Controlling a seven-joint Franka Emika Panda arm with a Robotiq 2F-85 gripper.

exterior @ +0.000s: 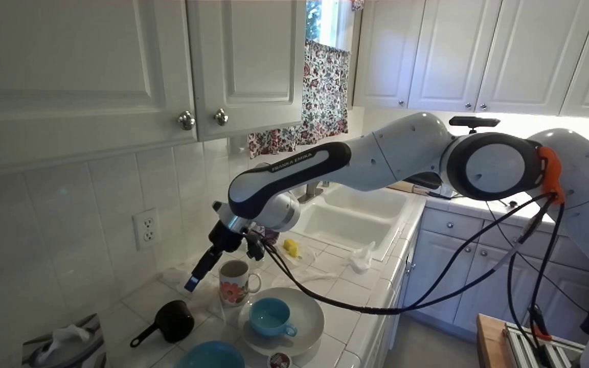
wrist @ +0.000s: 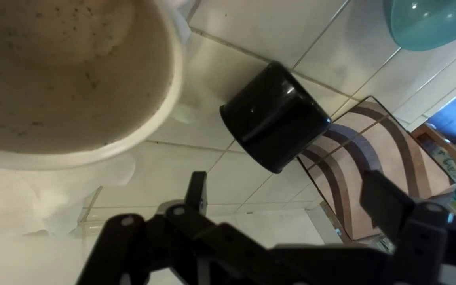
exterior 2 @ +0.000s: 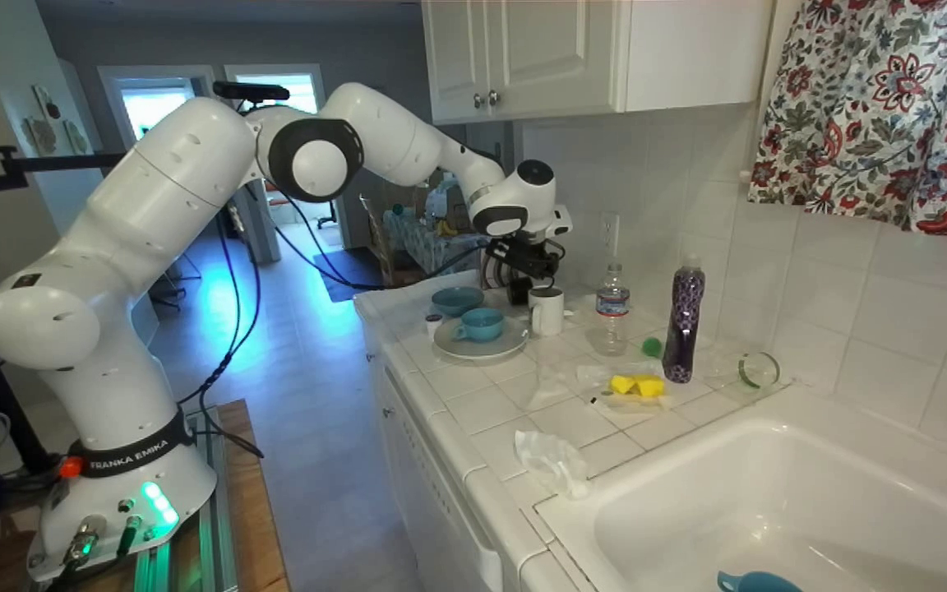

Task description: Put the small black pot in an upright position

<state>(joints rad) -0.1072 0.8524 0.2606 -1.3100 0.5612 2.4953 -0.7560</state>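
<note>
Approach seems the step in hand: the tool (wrist: 285,186), jaws wide apart and holding nothing, hangs near the mug (exterior: 233,286). The small black pot (wrist: 275,118) lies on the worktop (exterior: 353,286), apparently upside down — next should come lowering, gripping its wall, then turning it mouth-up.

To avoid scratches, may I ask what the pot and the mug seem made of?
The pot looks like coated metal, glossy black with bright highlights, though plastic is possible. The mug seems ceramic, probably glazed: thick, pale, rounded rim.
</note>
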